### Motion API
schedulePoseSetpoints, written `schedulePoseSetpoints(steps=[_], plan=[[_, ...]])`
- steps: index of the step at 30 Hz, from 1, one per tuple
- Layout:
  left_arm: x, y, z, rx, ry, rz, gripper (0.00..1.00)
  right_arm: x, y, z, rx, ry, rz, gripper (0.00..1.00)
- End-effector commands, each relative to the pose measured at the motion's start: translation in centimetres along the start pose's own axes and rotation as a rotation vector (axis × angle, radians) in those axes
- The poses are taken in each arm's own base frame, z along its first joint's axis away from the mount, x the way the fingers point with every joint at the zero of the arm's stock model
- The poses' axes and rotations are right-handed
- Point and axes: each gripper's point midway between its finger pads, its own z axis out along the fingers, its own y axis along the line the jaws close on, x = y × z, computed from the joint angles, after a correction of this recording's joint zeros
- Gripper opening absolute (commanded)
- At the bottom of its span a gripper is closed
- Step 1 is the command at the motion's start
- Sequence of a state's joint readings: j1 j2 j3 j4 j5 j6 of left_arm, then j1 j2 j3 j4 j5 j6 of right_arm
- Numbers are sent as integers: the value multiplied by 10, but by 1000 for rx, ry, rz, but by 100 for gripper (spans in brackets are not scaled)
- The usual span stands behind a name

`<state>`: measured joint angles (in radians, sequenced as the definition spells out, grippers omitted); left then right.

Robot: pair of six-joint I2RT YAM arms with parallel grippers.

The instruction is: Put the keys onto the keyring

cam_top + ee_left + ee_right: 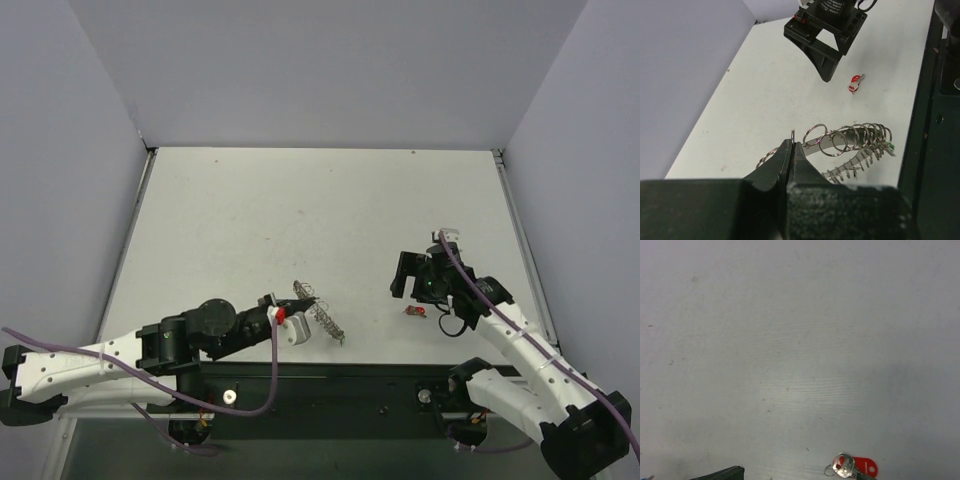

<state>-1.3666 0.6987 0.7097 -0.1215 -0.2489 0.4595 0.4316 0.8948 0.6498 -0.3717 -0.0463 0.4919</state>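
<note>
The keyring [852,142] is a silvery metal band frilled with many small loops, held above the table; it also shows in the top view [322,312]. My left gripper [791,146] is shut on one small loop at the ring's near end, and it shows in the top view [284,318]. One key with a red tag [856,467] lies on the table at the bottom of the right wrist view, also in the top view [414,311] and left wrist view [855,83]. My right gripper [414,293] is open just above it. A speck of green [891,145] sits at the ring's far end.
The black base rail [330,385] runs along the near table edge, close in front of the keyring. Grey walls stand on the left, right and far sides. White table [300,220] stretches beyond both grippers.
</note>
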Motion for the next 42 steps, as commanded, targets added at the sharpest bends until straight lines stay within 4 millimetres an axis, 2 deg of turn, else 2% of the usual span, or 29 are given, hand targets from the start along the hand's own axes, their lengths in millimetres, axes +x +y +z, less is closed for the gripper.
schedulePoseSetpoints(steps=[1,5,8,11,15,17,18,26,35,42], plan=[[-31,20,-14,-62,-37,-175,0,8,-34,-5,202,40,56,87],[-22,17,-15,-51,26,-220,0,18,-36,3,230,106,64,78],[-17,11,-16,-27,61,-234,0,21,-37,10,253,143,74,77],[-13,8,-18,-17,73,-246,0,22,-34,16,252,172,87,67],[-9,8,-21,-17,86,-247,0,26,-32,25,229,214,128,65],[-8,8,-22,-20,88,-242,0,30,-28,29,195,241,150,56],[-8,8,-22,-18,84,-244,0,30,-29,31,192,247,162,45],[-6,5,-21,-9,96,-238,0,46,-27,45,147,323,259,45],[-3,4,-19,-12,111,-235,0,61,-38,48,171,362,285,45],[0,4,-17,-18,122,-234,0,69,-41,51,170,390,298,38]])
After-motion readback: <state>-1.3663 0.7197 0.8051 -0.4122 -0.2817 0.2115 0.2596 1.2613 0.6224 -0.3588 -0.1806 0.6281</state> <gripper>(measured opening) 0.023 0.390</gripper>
